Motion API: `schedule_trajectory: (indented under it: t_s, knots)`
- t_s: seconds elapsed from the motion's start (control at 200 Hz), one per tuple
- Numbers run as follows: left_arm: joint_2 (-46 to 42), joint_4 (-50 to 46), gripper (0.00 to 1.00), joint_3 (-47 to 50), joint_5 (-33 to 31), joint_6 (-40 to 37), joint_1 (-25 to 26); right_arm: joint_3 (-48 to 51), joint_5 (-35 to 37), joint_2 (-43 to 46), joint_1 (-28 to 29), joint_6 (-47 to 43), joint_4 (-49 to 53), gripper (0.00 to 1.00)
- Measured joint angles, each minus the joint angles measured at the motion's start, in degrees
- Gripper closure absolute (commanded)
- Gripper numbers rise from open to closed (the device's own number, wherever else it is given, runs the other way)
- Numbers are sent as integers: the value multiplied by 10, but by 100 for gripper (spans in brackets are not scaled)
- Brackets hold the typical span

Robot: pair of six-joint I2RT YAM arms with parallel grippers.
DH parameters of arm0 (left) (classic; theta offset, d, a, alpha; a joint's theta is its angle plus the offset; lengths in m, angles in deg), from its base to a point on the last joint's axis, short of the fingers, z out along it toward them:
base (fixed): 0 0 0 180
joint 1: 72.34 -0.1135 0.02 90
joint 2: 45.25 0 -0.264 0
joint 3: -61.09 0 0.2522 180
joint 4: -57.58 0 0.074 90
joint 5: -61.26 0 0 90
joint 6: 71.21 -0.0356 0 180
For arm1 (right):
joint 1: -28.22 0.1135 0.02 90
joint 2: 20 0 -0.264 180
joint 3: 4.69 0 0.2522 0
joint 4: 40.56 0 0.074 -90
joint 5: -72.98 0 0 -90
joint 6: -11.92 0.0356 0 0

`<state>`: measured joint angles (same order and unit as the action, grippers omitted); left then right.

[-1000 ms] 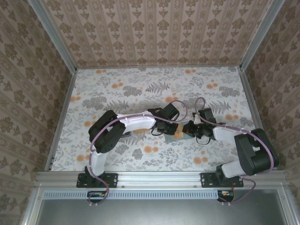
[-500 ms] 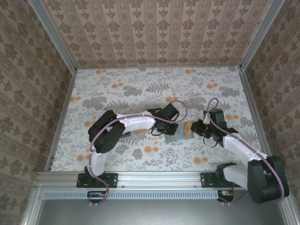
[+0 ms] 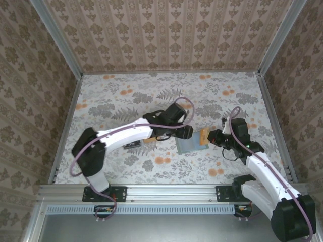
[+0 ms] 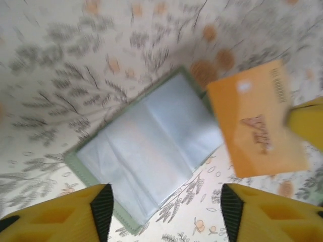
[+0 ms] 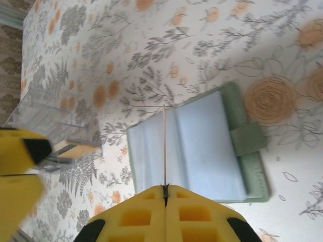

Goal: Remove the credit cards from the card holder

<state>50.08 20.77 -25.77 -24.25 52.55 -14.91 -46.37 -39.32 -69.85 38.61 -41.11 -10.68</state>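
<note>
Holder point(image 3: 189, 146) lies open and flat on the table point(image 3: 126, 96), centre-right, blue-grey inside up. Its long axis runs roughly left-right and the fold roughly near-far. Its closing tab point(image 5: 247, 138) sticks out from one short end.

Orange card point(image 3: 204, 136) is clear of the pockets, at the holder's right end, held up off the table. In the top view its long axis runs roughly near-far. The left wrist view shows its printed face, blurred; the right wrist view sees it edge-on as a thin line. Cannot tell if it touches the holder.

Right gripper point(image 5: 165, 189) has its jaws closed on the card's edge.

Left gripper point(image 4: 164, 212) hangs over the holder's left part, jaws apart, nothing between them.

Clear case point(image 5: 50, 116) sits on the table left of the holder.
</note>
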Motion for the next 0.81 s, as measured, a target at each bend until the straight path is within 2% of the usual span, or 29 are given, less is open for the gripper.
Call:
schedule_trajectory:
  t_s: [0.025,0.055,0.08,0.12,0.14,0.155,0.315,0.465,0.615,0.805]
  knots:
    - [-20,0,21,7,-8,5,-1,-7,2,0,8,-3,2,100]
    - [-45,2,19,17,-19,7,-2,-16,6,-2,19,-8,7,100]
    - [-66,3,12,26,-29,8,-3,-25,10,-5,31,-12,9,100]
    - [-99,4,10,43,-43,12,-5,-43,18,-13,51,-19,13,100]
    - [-115,2,2,52,-50,10,-7,-53,22,-20,63,-24,14,100]
    - [-127,2,0,61,-57,13,-9,-61,27,-24,71,-26,16,100]
    - [-263,-18,0,140,-118,22,-37,-156,75,-108,173,-73,24,100]
    - [-405,-49,0,205,-168,30,-76,-243,122,-188,247,-138,36,100]
    - [-537,-88,0,250,-208,38,-113,-321,160,-266,309,-238,38,100]
    - [-670,-137,0,283,-252,38,-141,-356,220,-334,386,-399,34,100]
